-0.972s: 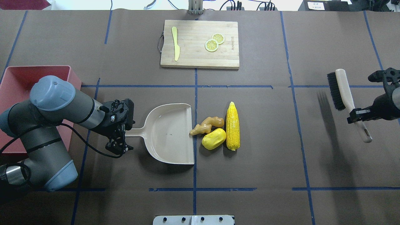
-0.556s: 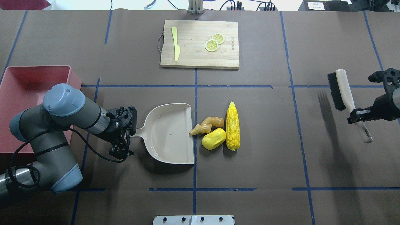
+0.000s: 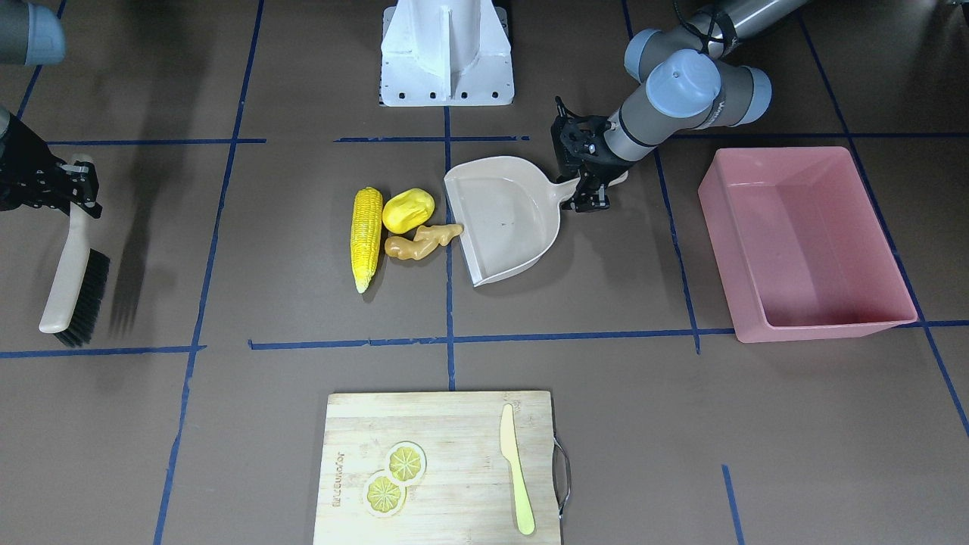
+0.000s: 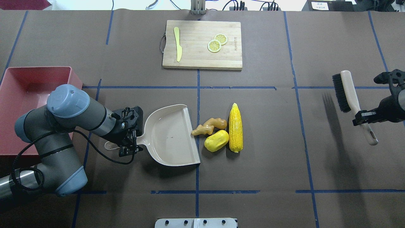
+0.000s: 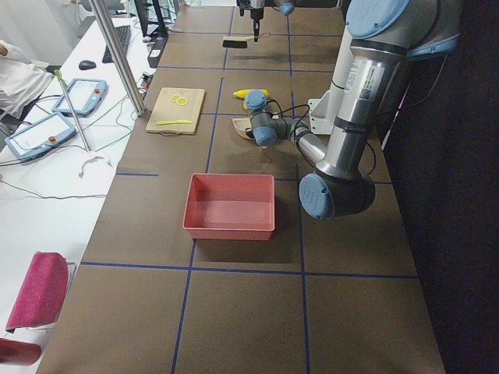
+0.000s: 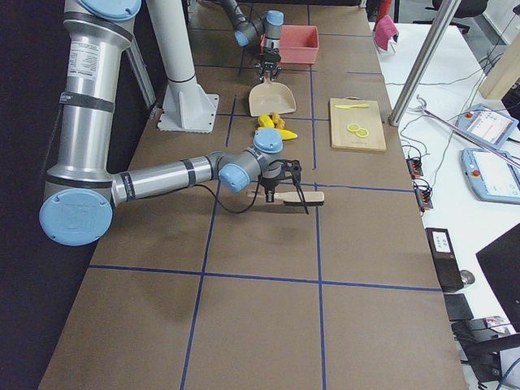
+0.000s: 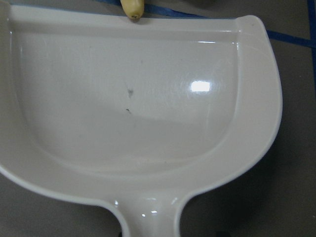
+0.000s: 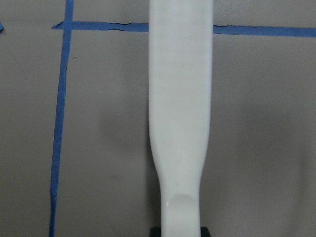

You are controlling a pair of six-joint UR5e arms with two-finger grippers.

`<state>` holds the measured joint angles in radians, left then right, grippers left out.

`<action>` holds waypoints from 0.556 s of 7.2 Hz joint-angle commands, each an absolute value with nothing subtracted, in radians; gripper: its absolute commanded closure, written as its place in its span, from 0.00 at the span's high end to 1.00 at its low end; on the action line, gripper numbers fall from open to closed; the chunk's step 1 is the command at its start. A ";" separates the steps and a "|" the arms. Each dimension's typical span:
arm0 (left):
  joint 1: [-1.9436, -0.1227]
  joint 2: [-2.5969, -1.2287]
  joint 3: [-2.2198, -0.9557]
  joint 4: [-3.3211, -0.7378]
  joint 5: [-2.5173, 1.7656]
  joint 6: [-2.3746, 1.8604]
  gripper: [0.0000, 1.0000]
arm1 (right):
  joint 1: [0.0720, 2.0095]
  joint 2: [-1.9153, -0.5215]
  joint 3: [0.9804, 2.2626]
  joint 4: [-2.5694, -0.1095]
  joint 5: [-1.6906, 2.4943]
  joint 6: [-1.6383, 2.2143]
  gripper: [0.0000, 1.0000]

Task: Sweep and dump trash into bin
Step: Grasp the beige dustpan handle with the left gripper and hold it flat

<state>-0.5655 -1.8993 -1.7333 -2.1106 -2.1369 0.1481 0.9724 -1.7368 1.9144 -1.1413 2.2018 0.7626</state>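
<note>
The trash lies mid-table: a long corn cob (image 4: 235, 128), a lumpy yellow vegetable (image 4: 216, 140) and a ginger root (image 4: 210, 126), just right of the beige dustpan (image 4: 171, 136). The ginger's tip (image 7: 132, 7) touches the pan's open edge (image 7: 138, 98). My left gripper (image 4: 127, 146) is closing on the dustpan's handle. My right gripper (image 4: 362, 116) is shut on the handle (image 8: 180, 123) of a black-bristled brush (image 4: 346, 91), held above the table at the far right. The pink bin (image 4: 19, 95) stands at the left edge, partly hidden by my left arm, and holds nothing (image 3: 795, 227).
A wooden cutting board (image 4: 202, 44) at the far middle carries a pale yellow knife (image 4: 178, 44) and two lemon slices (image 4: 216, 42). Blue tape lines cross the brown table. The robot's white base (image 3: 447, 53) stands at the near edge.
My left gripper moved in and began closing on the dustpan's handle. The dustpan turned slightly, its handle swinging toward the robot. The right arm and brush barely moved.
</note>
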 commanded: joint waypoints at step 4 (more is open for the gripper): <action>-0.574 -1.919 -1.752 -2.100 -2.051 0.149 0.00 | 0.973 -1.738 1.914 -1.141 2.201 0.761 0.00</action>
<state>-0.5717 -1.9204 -1.7496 -2.1033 -2.0527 0.1488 0.9725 -1.7380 1.9144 -1.1413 2.2013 0.7609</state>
